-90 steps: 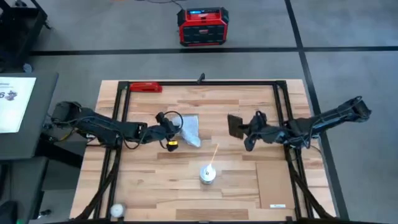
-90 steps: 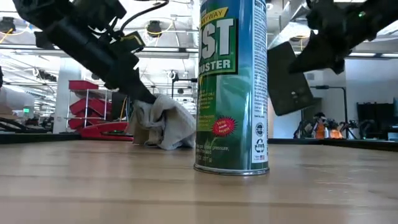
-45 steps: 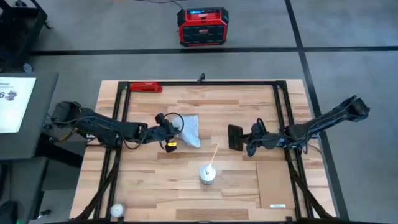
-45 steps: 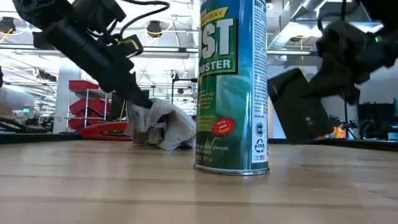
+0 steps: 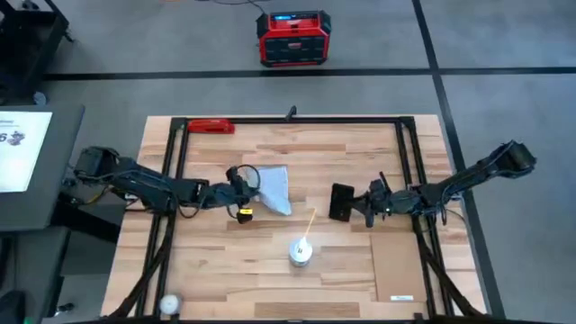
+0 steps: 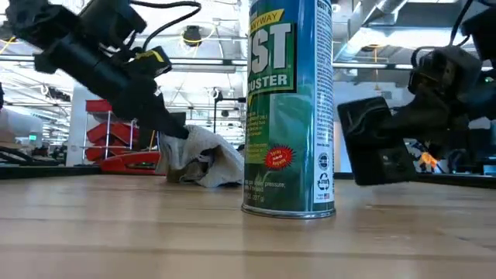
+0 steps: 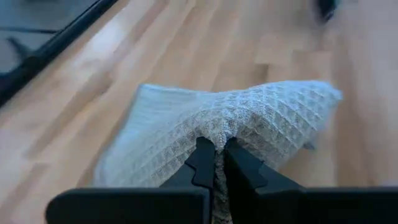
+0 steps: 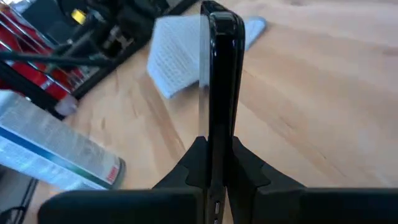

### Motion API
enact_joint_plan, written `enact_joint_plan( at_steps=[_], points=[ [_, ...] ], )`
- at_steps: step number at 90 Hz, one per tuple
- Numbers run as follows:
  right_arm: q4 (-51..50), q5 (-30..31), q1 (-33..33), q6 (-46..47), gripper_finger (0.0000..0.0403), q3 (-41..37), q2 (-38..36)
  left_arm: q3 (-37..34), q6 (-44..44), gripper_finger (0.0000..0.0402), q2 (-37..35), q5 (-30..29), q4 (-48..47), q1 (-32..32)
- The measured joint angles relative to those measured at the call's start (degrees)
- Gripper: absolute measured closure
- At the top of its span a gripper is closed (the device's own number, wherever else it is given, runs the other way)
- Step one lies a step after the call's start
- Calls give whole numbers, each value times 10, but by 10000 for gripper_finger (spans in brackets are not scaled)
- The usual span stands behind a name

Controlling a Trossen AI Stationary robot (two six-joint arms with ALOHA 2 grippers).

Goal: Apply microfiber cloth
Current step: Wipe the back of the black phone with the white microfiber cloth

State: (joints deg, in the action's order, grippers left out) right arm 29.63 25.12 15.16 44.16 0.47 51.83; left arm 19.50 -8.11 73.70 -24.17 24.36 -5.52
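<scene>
Microfiber cloth: pale grey-blue with a waffle weave, lying on the wooden bench left of the centre, in the far half. One edge is bunched and lifted a little from the wood; the rest spreads flat toward the middle of the bench.

Left gripper: at the left edge of the cloth, its two dark fingers pressed together with a fold of the cloth pinched between them. In the low view the arm slopes down from the upper left to the raised part of the cloth.

Right gripper: right of the centre, well apart from the cloth. Its fingers are clamped on the lower edge of a black phone, which stands on edge between them. In the low view the phone is tilted and held with its lower edge down at the bench surface.

Dust spray can: green and blue, upright on the bench, nearer the front edge, between the two grippers. A thin pale straw points out from its top.

Red tool: flat, lying at the far left corner of the bench, beside the black frame.

Red and black box: on the floor beyond the bench.

White ball: small, at the front left corner of the bench.
</scene>
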Motion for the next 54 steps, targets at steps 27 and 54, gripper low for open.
enact_joint_plan(
  at_steps=[27, 54],
  points=[
    [-44, -5, -27, 34, 383, 0, -1, -74, -50, 401, 0, 6, 77, 0],
    [-70, -26, -52, 40, 355, -1, 0, -92, -85, 401, 0, 6, 101, 0]
  ],
)
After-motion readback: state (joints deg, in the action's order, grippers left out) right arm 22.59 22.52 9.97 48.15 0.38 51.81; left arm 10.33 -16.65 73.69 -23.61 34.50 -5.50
